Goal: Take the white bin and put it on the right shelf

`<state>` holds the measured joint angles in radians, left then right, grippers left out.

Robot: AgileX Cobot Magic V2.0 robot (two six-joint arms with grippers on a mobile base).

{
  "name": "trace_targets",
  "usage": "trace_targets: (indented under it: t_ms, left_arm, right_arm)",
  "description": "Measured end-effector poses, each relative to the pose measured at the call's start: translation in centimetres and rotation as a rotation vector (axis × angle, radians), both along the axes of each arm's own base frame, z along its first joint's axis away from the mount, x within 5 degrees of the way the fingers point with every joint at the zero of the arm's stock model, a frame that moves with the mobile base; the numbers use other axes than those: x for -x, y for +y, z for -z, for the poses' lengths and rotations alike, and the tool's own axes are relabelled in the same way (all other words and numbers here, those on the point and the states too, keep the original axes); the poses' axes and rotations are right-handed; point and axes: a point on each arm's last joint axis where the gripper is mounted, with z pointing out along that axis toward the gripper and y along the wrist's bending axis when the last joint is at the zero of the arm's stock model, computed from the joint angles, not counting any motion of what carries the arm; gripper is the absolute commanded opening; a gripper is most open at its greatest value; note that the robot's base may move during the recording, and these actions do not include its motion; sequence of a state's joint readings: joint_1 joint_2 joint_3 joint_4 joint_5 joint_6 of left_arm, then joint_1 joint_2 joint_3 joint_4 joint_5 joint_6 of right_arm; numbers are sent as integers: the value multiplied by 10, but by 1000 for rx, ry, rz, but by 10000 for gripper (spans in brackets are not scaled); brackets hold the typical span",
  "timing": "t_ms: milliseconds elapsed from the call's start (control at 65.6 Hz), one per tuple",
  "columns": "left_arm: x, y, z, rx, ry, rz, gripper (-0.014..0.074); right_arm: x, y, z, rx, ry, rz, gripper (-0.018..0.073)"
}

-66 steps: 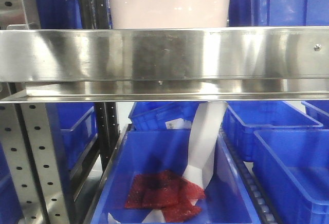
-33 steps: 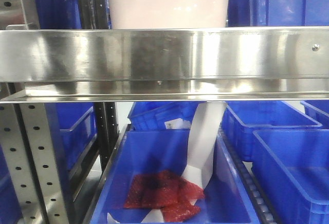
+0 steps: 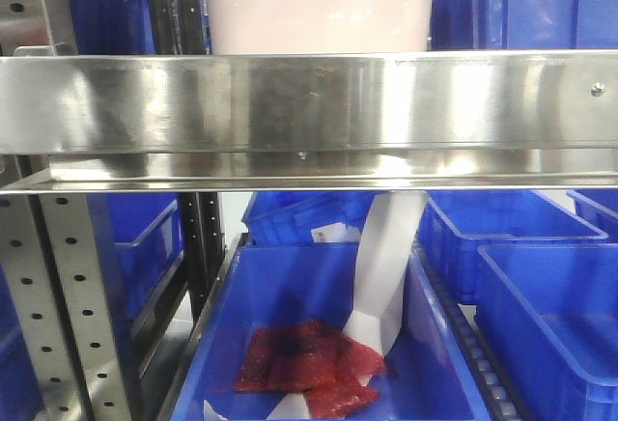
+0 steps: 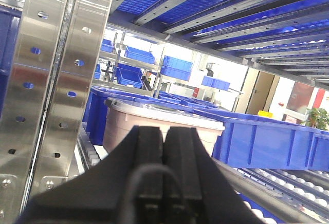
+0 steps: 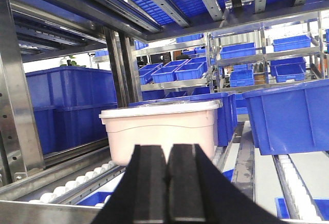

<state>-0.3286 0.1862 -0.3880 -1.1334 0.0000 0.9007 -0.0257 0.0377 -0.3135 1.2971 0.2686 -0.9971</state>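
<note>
The white bin [image 3: 319, 11] is a pinkish-white tote with a pale lid, standing on the roller track of the right shelf [image 3: 309, 102], just behind its broad shiny front rail. In the left wrist view the white bin [image 4: 121, 129] lies ahead of my left gripper [image 4: 164, 131], whose black fingers are pressed together with nothing between them. In the right wrist view the white bin [image 5: 159, 131] sits straight beyond my right gripper [image 5: 168, 149], which is also shut and empty. Neither gripper touches the bin.
Blue crates [image 5: 288, 116] flank the bin on both sides, with another blue crate [image 4: 267, 139] to its right. Perforated steel uprights [image 4: 49, 80] stand close on the left. Below the rail, a blue crate [image 3: 319, 344] holds red mesh [image 3: 304, 363] and a white paper strip [image 3: 386, 266].
</note>
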Motion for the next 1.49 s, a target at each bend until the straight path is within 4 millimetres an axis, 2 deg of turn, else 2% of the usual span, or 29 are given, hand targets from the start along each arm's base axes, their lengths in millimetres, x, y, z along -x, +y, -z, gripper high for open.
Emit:
trace_targets:
  t_ms: [198, 350, 533, 640, 716, 868, 914, 1371, 1493]
  left_arm:
    - [0, 0, 0, 0, 0, 0, -117]
    - [0, 0, 0, 0, 0, 0, -117]
    - [0, 0, 0, 0, 0, 0, -117]
    - [0, 0, 1, -1, 2, 0, -117]
    - [0, 0, 1, -1, 2, 0, -117]
    - [0, 0, 1, -1, 2, 0, -117]
    - [0, 0, 1, -1, 2, 0, -117]
    - [0, 0, 1, -1, 2, 0, -117]
    - [0, 0, 1, -1, 2, 0, -117]
  right_arm:
    - [-2, 0, 4, -5, 12, -2, 29]
    - [-6, 0, 14, -12, 46, -2, 29]
    - [-15, -13, 36, 181, 59, 156, 29]
    - [-19, -19, 45, 192, 48, 216, 29]
    - [-22, -19, 57, 171, 77, 208, 29]
    - [-28, -18, 97, 87, 199, 178, 29]
    - [-27, -18, 103, 73, 215, 179, 29]
    - [-26, -23, 104, 233, 195, 279, 29]
    - [-26, -23, 103, 145, 204, 265, 29]
